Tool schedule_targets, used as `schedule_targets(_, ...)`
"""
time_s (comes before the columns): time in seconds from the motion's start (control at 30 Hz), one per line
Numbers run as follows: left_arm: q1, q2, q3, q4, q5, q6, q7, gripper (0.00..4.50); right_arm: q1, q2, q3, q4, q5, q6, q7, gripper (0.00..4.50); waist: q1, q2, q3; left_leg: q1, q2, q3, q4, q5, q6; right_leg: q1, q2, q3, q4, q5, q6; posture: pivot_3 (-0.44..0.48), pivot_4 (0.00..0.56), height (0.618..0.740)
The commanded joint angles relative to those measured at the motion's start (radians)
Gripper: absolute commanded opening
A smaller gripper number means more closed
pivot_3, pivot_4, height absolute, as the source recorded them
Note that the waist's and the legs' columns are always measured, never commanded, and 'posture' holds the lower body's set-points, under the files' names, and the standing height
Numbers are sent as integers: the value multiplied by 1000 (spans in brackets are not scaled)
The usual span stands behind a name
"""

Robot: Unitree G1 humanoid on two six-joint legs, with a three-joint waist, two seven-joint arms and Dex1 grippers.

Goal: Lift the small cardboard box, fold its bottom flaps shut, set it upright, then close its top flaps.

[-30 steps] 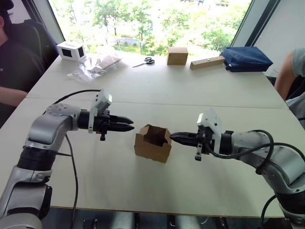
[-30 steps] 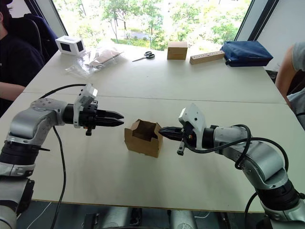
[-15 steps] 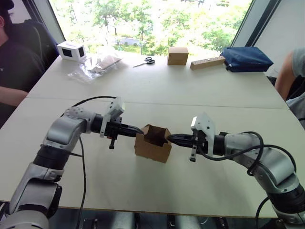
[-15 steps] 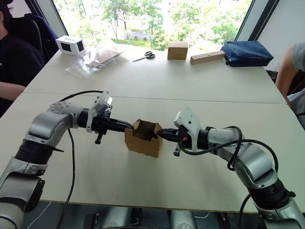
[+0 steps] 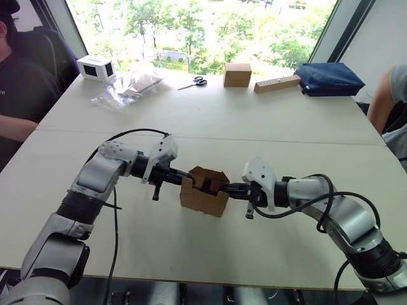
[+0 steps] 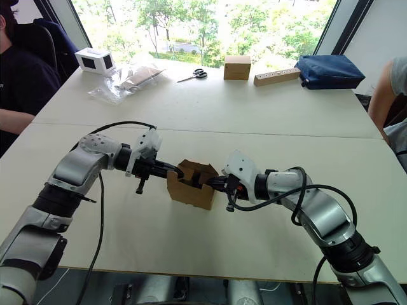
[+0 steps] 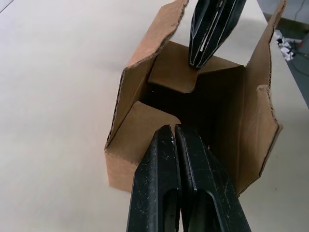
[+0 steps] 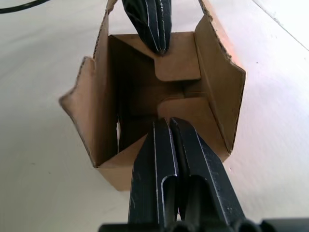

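Note:
The small cardboard box [image 5: 203,192] stands upright in the middle of the table [image 5: 210,121] with its top end open. My left gripper [image 5: 189,178] reaches in from the left, shut, its tip pressing on one short top flap [image 7: 145,121]. From the right, my right gripper [image 5: 222,187] is also shut, its tip on the opposite short flap [image 8: 186,113]. Both short flaps lean inward over the opening. The two longer side flaps [image 7: 263,116] still stand up. The two gripper tips face each other across the opening, a small gap apart.
At the far table edge sit a similar brown box [image 5: 236,74], a wooden block [image 5: 276,83], a blue bag [image 5: 329,78], scissors [image 5: 194,81], a clear plastic bag [image 5: 130,86] and a white box with dark panels [image 5: 95,67]. People sit at the left [image 5: 16,89] and right [image 5: 389,95].
Both grippers have moved inward to the box. The left one closed the gap from the left, and both tips now push the short flaps inward over the opening.

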Motion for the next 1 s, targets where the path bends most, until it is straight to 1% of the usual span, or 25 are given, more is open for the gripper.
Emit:
schedule_targets(0.03,12,-2,-17,2,31,-24,10,81,-19,14,2,4,-24,-8,3,0,0,0,0,0,0,0,0,0,0,0,0,0,0,0,0,0,150,740)
schedule_targets(0.33,16,-12,-5,4,23,-16,18,81,-18,18,-6,12,-41,-9,14,0,0,0,0,1,0,0,0,0,0,1,0,0,0,0,0,0,150,740)
schedule_targets(0.43,-4,-16,30,13,-8,8,21,81,-22,27,-21,9,-31,-10,16,0,0,0,0,1,0,0,0,0,0,1,0,0,0,0,0,0,150,740)
schedule_targets(0.53,-32,-5,76,33,-55,39,-4,81,-24,45,-93,-31,51,23,22,0,-1,0,0,1,1,0,0,0,0,1,0,0,0,0,0,0,150,740)
schedule_targets(0.67,-81,0,149,83,-122,90,-18,81,-12,5,-191,-85,122,70,35,0,0,0,0,0,1,0,0,0,0,1,0,0,0,0,0,0,150,740)
schedule_targets(0.77,-121,-7,182,152,-128,92,2,81,4,-39,-265,-108,164,105,40,0,2,0,0,0,1,-1,0,0,0,1,-1,-1,0,0,0,0,150,740)
schedule_targets(0.87,-165,-29,182,280,-75,29,43,81,20,-77,-340,-130,211,142,36,0,1,0,0,0,0,-1,0,0,0,1,-1,-1,-1,0,0,0,150,740)
schedule_targets(0.97,-207,-69,159,439,-4,-71,85,81,14,-86,-420,-177,323,210,20,0,1,0,0,0,-1,0,0,0,0,1,0,-1,0,0,0,0,150,740)
schedule_targets(1.0,-215,-84,145,484,16,-99,80,81,8,-86,-434,-209,400,254,15,0,0,0,0,0,-1,-1,0,0,0,1,0,-1,0,0,0,0,150,740)
